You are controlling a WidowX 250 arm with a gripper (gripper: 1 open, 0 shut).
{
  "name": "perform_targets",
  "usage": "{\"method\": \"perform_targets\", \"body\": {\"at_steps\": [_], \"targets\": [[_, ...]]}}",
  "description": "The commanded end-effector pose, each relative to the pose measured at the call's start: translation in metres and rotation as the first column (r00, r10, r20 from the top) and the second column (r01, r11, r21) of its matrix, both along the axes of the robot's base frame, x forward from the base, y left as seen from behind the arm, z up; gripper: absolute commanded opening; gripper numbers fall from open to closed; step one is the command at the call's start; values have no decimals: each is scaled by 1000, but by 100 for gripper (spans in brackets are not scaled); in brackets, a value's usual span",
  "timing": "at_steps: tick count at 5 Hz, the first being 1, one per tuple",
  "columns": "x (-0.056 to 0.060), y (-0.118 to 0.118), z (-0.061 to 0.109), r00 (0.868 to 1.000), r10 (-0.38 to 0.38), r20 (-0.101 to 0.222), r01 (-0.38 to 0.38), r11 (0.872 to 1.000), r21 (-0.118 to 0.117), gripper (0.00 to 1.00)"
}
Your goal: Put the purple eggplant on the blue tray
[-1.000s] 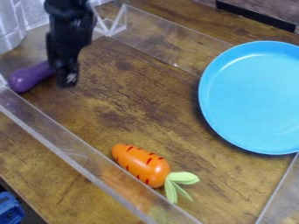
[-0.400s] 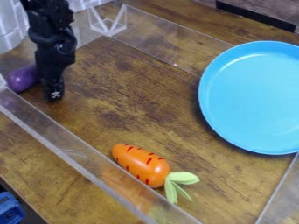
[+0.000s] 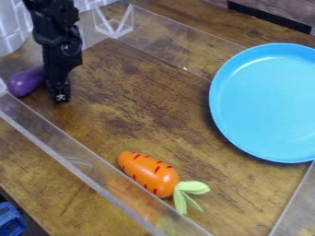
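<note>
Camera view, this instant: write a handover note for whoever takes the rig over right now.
Pincer: lowered at the eggplant, at the far left of the work area; whether its fingers are closed on it, I cannot tell from this view.
Purple eggplant: on the wooden surface by the clear barrier, partly hidden by the pincer.
Blue tray: on the right side, with nothing on it.
Orange carrot: lower middle, not part of the job.
Done: pincer brought to the eggplant.
Left: secure the grip, lift, carry across, set down on the tray.

one camera looks down from above (slightly angled) across the tabletop (image 3: 135,101).
</note>
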State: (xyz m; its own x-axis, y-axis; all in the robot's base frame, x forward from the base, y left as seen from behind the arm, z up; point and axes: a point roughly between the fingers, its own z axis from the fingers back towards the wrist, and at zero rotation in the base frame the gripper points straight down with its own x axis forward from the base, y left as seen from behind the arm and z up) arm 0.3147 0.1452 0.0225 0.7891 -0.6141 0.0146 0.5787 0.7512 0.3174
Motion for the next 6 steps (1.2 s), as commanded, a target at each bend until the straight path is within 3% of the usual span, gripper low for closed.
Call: {"method": "perform_targets", "body": {"at_steps": [1, 2, 4, 5, 6], "targets": [[7, 4, 1, 998, 64, -4, -64, 998, -4, 0], [10, 6, -3, 992, 127, -6, -127, 992, -7, 0], [15, 12, -12, 968, 252, -5, -252, 968, -21, 0], [21, 19, -15, 949, 316, 6, -316, 948, -23, 100], [25, 28, -17, 923, 384, 21, -383, 923, -27, 100]]}}
